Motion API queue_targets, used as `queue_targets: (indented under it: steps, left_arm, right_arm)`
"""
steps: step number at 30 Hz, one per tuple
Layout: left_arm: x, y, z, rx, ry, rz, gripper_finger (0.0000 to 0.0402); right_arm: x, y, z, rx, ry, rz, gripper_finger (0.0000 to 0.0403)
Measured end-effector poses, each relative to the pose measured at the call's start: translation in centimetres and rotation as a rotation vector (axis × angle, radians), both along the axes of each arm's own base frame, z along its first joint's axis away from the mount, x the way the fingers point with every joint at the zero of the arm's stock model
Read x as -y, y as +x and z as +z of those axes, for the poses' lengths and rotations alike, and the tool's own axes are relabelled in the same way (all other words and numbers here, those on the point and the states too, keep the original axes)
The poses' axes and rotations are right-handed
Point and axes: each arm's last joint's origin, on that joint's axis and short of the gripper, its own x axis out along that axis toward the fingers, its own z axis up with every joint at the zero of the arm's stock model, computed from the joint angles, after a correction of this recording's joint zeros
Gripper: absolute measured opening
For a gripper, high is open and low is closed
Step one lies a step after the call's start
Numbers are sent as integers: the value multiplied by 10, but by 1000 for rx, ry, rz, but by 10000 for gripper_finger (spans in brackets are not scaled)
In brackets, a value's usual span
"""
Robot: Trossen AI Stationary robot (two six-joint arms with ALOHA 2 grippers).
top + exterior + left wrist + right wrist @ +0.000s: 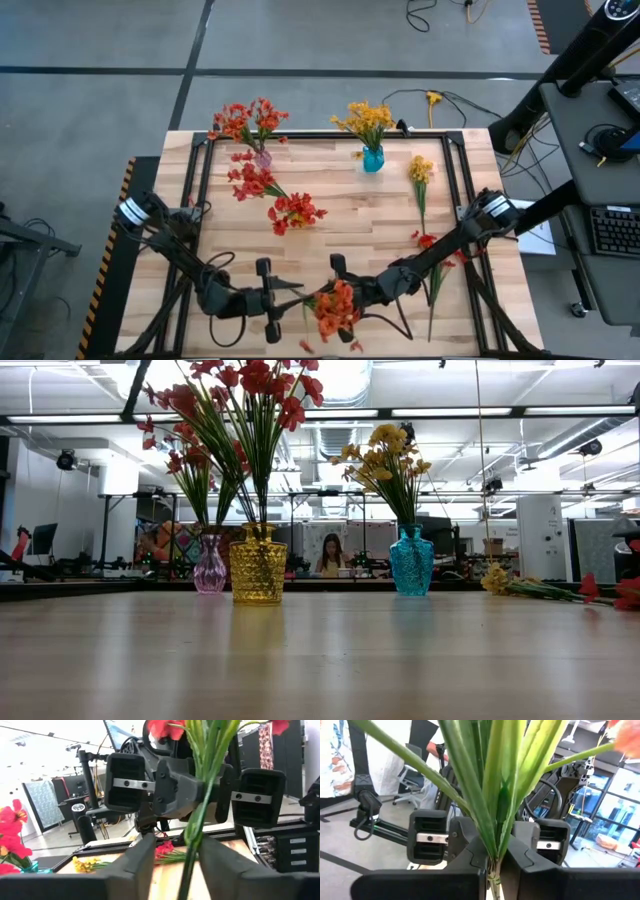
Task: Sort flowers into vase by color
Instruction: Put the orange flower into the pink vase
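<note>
A red-orange sprig [335, 305] stands upright between my two grippers near the table's near edge. Its green stem [192, 845] and leaves [495, 780] fill both wrist views. My right gripper [352, 290] [494, 872] is shut on the stem. My left gripper [298, 295] [175, 860] faces it, open, with a finger on either side of the same stem, which runs close to one finger. A pink vase [263, 158] [210, 568] and a yellow vase [257, 570] hold red-orange sprigs. A blue vase [373, 158] [411, 565] holds yellow ones. My right gripper pinches the sprig's stem [493, 862] between its two fingers, just below where the leaves fan out. The fingers come level from the table's right, across the stem. The sprig stands upright with its blossoms above the fingers; its lower end does not show.
Loose red-orange sprigs lie by the right arm [430, 245]. A yellow sprig [420, 172] lies right of the blue vase. The held sprig's petals show over the near edge. A black frame [200, 180] borders the tabletop. A person [328, 555] sits far behind.
</note>
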Motion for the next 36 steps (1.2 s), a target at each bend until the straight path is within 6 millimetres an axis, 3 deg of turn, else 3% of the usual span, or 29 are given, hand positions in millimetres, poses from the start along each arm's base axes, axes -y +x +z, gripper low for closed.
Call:
queue_targets:
  steps: [7, 12, 19, 28, 36]
  left_arm:
    - [6, -8, -1, -32, 6, 59, 237]
    - [11, -13, 0, -35, 30, 45, 272]
    - [9, -2, 14, -2, 3, 61, 276]
    - [3, 9, 2, -45, 4, 83, 271]
    - [-1, 13, 0, -52, -9, 77, 200]
  right_arm:
    - [0, -3, 3, -36, 0, 13, 16]
    - [4, -6, 5, -133, 11, -64, 15]
    - [6, 1, 17, -296, 40, -108, 15]
    - [4, 7, 33, -302, 51, -111, 15]
    - [5, 8, 32, -305, 50, -116, 24]
